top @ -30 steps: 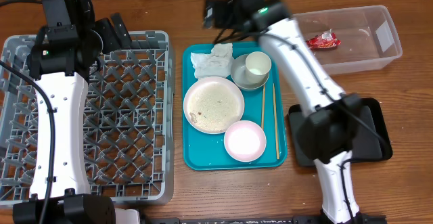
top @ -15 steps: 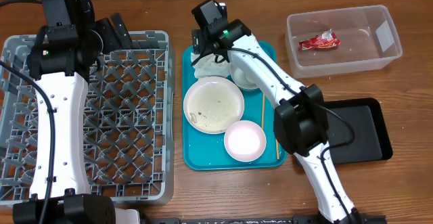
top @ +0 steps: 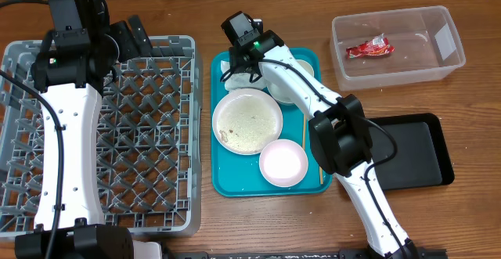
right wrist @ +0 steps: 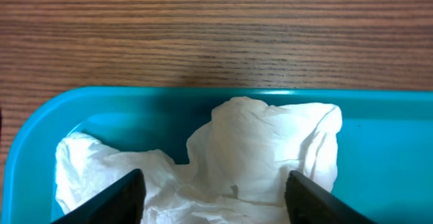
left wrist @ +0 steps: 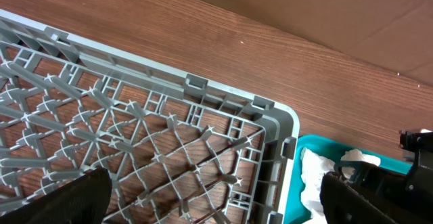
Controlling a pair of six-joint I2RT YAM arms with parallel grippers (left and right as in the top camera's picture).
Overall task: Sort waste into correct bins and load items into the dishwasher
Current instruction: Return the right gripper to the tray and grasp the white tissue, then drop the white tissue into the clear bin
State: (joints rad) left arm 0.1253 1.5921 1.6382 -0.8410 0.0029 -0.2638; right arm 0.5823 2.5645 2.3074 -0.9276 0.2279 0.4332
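A crumpled white napkin (right wrist: 257,156) lies in the back left corner of the teal tray (right wrist: 379,149). My right gripper (right wrist: 215,200) hangs low over it, open, one finger on each side of the paper. Overhead, the right gripper (top: 237,59) covers most of the napkin (top: 232,77). The red-and-white wrapper (top: 374,48) lies in the clear tub (top: 438,71). The plate (top: 247,120) carries pale scraps. The small bowl (top: 283,163), grey bowl (top: 283,95) and chopsticks (top: 304,126) sit on the tray. My left gripper (top: 133,36) hangs open over the dish rack (top: 9,134).
The black tray (top: 427,161) lies at the right, partly under the right arm's elbow. In the left wrist view the left gripper (left wrist: 216,200) is above the rack's back right corner (left wrist: 270,109), with the napkin (left wrist: 314,176) just past it. Bare wood runs behind the rack.
My right arm dropped onto the napkin, its jaws narrowing. The left arm has not moved.
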